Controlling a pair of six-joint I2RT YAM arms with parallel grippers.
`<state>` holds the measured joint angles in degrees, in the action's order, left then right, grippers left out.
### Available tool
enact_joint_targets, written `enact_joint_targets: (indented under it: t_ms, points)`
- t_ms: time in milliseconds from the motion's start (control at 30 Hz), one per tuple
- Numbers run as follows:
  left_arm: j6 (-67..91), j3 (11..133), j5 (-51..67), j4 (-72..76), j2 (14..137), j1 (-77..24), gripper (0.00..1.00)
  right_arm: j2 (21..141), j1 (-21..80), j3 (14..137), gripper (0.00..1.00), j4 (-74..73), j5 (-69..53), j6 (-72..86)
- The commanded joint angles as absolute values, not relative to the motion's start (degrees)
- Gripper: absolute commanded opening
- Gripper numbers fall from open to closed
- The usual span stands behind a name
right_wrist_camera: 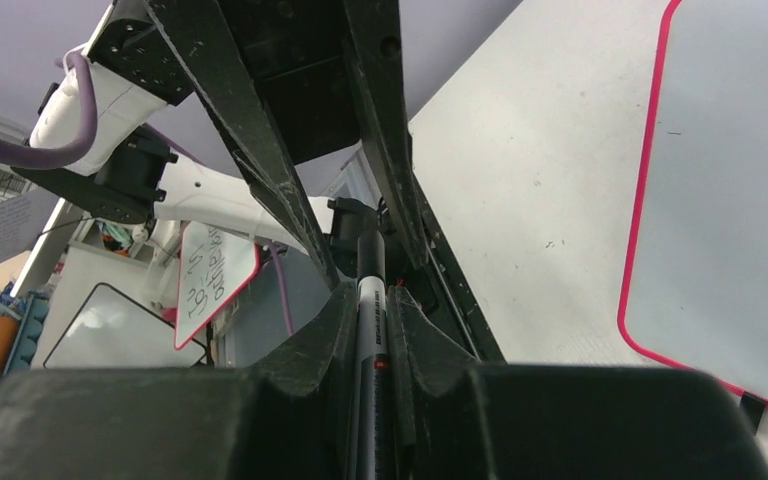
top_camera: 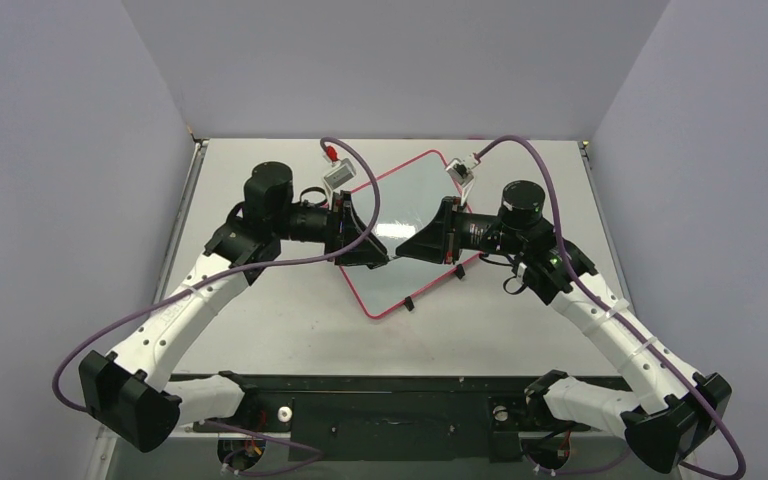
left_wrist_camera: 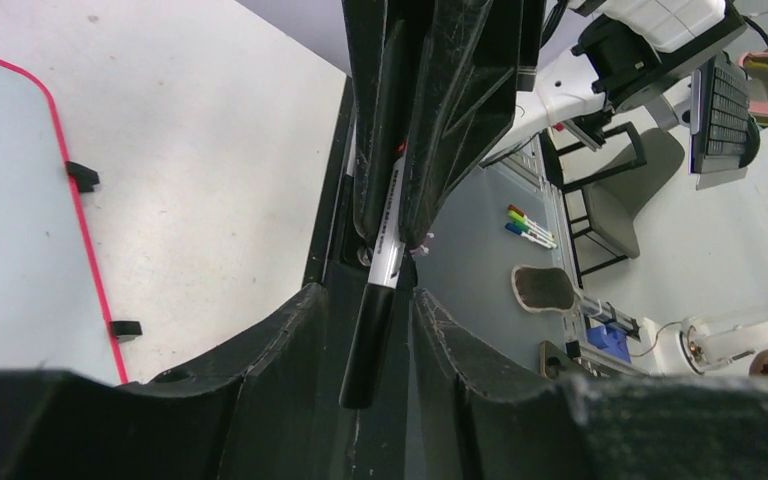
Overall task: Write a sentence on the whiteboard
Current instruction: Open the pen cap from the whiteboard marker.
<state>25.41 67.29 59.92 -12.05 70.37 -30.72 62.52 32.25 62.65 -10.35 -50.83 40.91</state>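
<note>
Surroundings. Table (top_camera: 290, 330) is pale, walled by grey panels on the left, far and right sides. Purple cables (top_camera: 100, 338) loop from the arm bases up to the wrists. Past the table edge, the left wrist view shows a few coloured pens (left_wrist_camera: 530, 225) lying on a grey surface, with a brown oval object (left_wrist_camera: 545, 288) just beside them. A keyboard (left_wrist_camera: 725, 105) and a chair (left_wrist_camera: 615, 205) stand farther off. In the background of the right wrist view is a second small red-rimmed board (right_wrist_camera: 215, 275); its handwriting is too small to read.

Obstruction. Left arm (top_camera: 195, 290) and right arm (top_camera: 600, 310) reach in from either side and meet tip to tip over the whiteboard (top_camera: 410, 195). From above, their wrists cover its middle.

Whiteboard. Flat on the table, centre to far, turned cornerwise. It has a red rim and two black clips (top_camera: 409, 303) on the near-right edge. It lies below both sets of jaws.

Marker (left_wrist_camera: 372, 330). Black end, white printed barrel. It is up off the table and spans the gap from one set of jaws to the other.

Right jaws. Closed tight on the marker's barrel, fingers (right_wrist_camera: 315, 345) pressed against it on both sides.

Left jaws. Partly open. The fingers (left_wrist_camera: 280, 350) flank the marker's black end with a thin gap on each side, so there is no grip.
</note>
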Motion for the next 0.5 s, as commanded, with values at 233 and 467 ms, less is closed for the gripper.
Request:
enact_joint_targets:
  t_ms: [233,467]
  points:
    - [25.0,67.6,60.5,-11.5,67.4,-29.0,0.32,62.1,32.2,63.6,0.0,-8.4,-48.8,40.6]
    - [24.1,66.0,61.2,-12.0,67.5,-29.0,0.46,62.2,32.2,63.9,0.0,-7.2,-49.1,41.6]
